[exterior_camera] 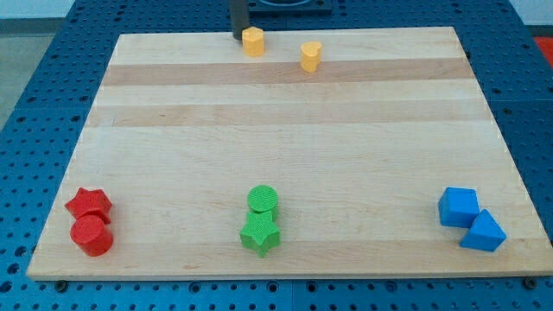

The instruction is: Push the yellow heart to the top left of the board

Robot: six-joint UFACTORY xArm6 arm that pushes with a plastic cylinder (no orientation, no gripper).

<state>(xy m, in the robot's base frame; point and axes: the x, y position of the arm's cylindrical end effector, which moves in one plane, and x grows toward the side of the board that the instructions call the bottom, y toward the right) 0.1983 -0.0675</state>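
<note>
The yellow heart (311, 56) stands near the view's top edge of the wooden board (285, 130), a little right of centre. A second yellow block, a hexagon (252, 41), stands to its left at the top edge. My tip (238, 37) is at the board's top edge, right next to the left side of the yellow hexagon. It looks to be touching it or nearly so. The tip is well to the left of the yellow heart, with the hexagon between them.
A red star (89, 204) and a red cylinder (92, 235) sit at the bottom left. A green cylinder (263, 199) and a green star (260, 234) sit at the bottom centre. A blue cube (458, 207) and a blue triangle (483, 231) sit at the bottom right.
</note>
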